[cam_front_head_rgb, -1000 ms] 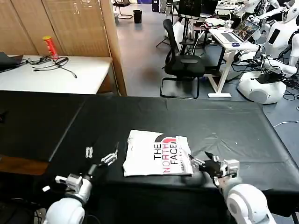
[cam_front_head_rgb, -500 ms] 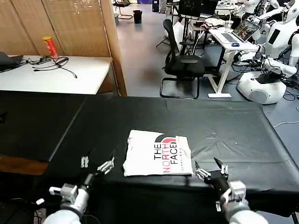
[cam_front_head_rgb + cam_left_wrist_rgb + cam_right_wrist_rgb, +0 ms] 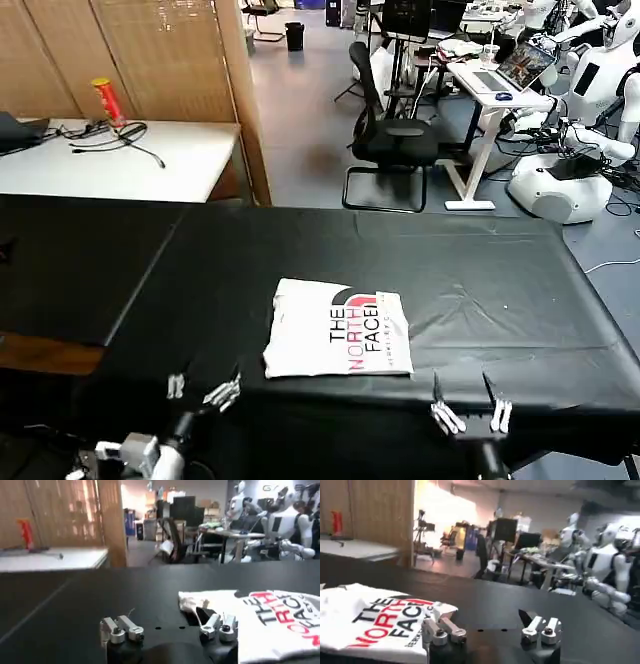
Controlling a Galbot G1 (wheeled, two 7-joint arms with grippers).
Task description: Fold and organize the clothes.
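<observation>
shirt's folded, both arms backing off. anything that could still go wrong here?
1. The folded T-shirt lies close to the table's near edge; a nudge could drag it off.
2. The right end effector, open, sits low beside the shirt's logo side, and could snag the fabric if it swings inward.
3. The left end effector, also open, is by the other side: same risk.

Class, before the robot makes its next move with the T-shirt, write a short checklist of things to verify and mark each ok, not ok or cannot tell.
1. T-shirt folded into a compact rectangle, logo up: ok.
2. T-shirt lies fully on the table, not over the edge: ok.
3. Left gripper open and apart from the shirt: ok.
4. Right gripper open and apart from the shirt: ok.
5. Folds underneath lie even: cannot tell.
</observation>
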